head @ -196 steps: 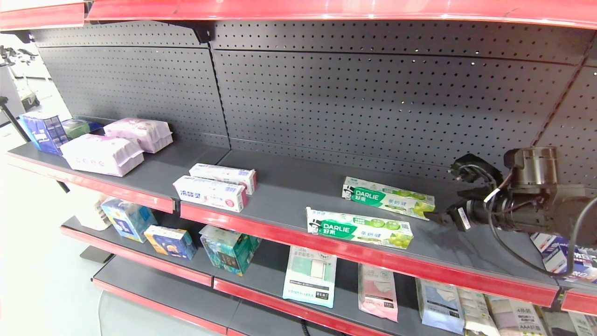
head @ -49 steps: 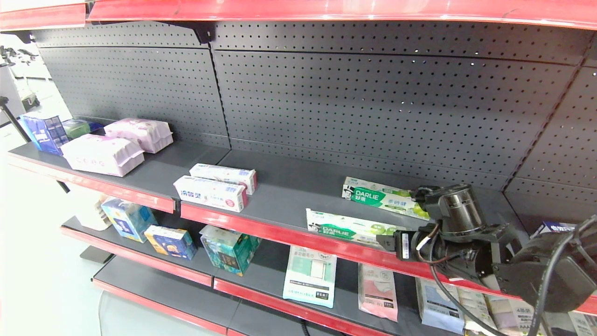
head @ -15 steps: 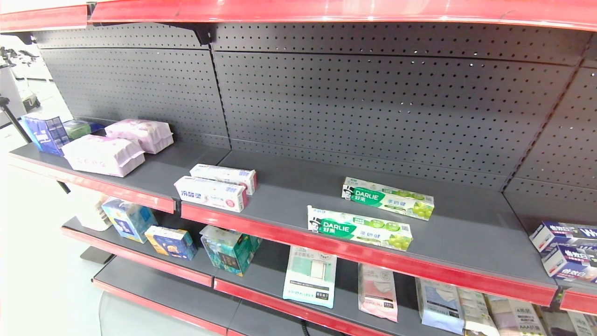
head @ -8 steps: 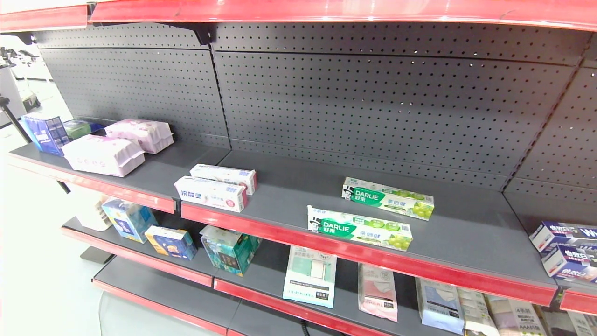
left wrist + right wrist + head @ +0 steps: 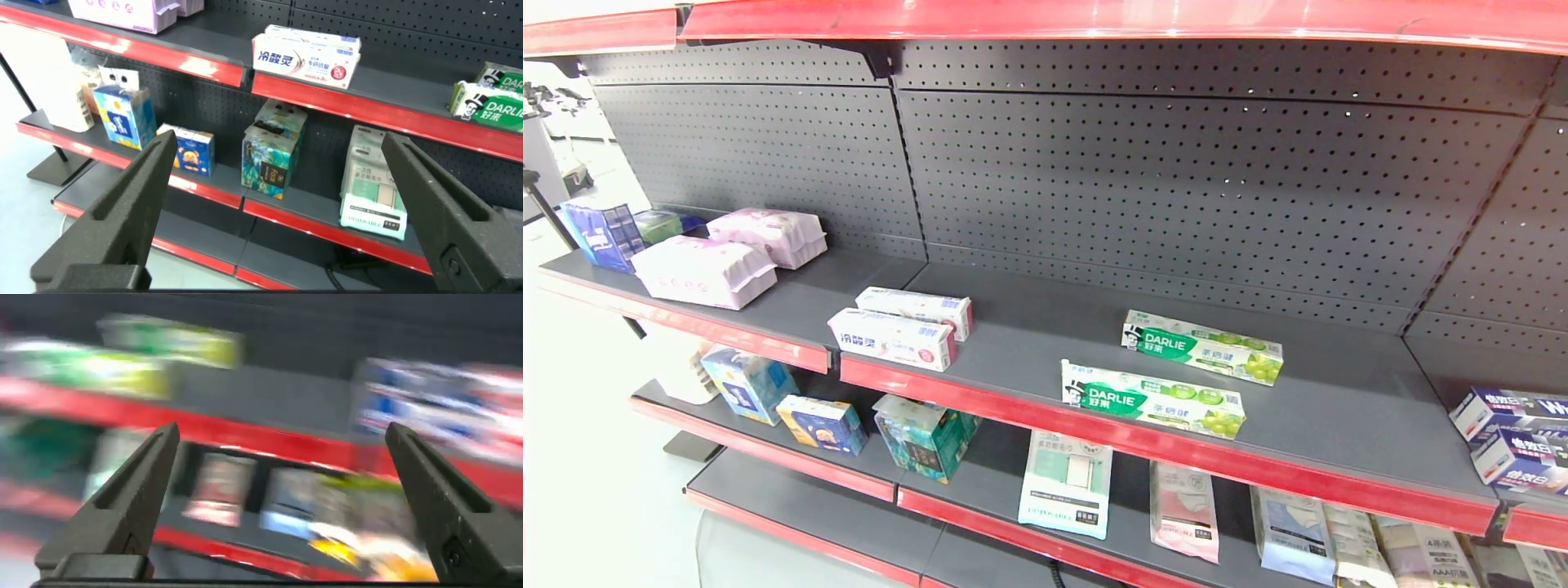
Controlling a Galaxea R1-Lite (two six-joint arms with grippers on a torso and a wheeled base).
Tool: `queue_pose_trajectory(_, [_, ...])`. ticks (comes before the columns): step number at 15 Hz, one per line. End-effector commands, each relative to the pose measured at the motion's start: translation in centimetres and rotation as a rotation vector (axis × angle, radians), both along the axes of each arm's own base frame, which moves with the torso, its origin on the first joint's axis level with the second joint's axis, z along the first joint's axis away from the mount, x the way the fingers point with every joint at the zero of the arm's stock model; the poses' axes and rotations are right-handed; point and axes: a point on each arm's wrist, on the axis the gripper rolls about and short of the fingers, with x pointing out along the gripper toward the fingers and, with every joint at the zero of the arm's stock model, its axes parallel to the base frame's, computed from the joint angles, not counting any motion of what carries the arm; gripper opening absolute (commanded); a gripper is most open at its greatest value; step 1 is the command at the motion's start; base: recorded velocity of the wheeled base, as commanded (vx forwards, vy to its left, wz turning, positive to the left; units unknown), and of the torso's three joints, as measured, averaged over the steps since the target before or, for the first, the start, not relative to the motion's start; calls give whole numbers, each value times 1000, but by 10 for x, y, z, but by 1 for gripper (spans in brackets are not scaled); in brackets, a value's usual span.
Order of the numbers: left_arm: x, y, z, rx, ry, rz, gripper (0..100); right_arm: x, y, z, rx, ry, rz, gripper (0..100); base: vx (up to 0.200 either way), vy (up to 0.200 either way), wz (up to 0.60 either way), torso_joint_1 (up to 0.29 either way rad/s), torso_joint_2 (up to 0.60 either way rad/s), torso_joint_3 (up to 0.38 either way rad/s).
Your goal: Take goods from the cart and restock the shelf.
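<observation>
Two green toothpaste boxes lie on the grey middle shelf point(image 5: 1029, 314), one at the back point(image 5: 1202, 347) and one at the front edge point(image 5: 1152, 398). To their left lie two white-and-pink toothpaste boxes point(image 5: 892, 336). My left gripper point(image 5: 278, 229) is open and holds nothing. It hangs in front of the lower shelves, below the white-and-pink boxes point(image 5: 306, 55). My right gripper point(image 5: 282, 514) is also open and holds nothing. It faces the shelf front, with the green boxes point(image 5: 167, 339) and blue boxes point(image 5: 441, 400) beyond it.
Pink tissue packs point(image 5: 704, 271) and a blue pack point(image 5: 598, 235) fill the left bay. Blue toothpaste boxes point(image 5: 1515, 437) sit at the far right. Lower shelves hold boxed goods point(image 5: 925, 437) and hanging packets point(image 5: 1065, 483). Bare shelf stretches behind and to the right of the green boxes.
My right arm, which was by the green boxes seconds ago, has drawn back out of the head view. The boxes stay where they were, and nothing on the shelves has moved in the last second.
</observation>
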Motion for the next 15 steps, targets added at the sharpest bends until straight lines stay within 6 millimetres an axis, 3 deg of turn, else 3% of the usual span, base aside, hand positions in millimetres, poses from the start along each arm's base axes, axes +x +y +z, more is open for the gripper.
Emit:
queue_pose_trajectory(1, [0,0,0,-1,0,1,100,-1,0,-5,1,-15,19,100,0,0,0,0,0,0])
queue_pose_trajectory(4, [0,0,0,4,1,-2,100,-1,-2,-6,79,-12,-86,100,0,0,0,0,0,0])
queue_pose_trajectory(11, [0,0,0,4,1,-2,100,-1,-2,-6,82,-12,-89,100,0,0,0,0,0,0])
queue_pose_trajectory(15, [0,0,0,4,1,-2,100,-1,-2,-6,79,-12,-89,100,0,0,-600,2,5,5])
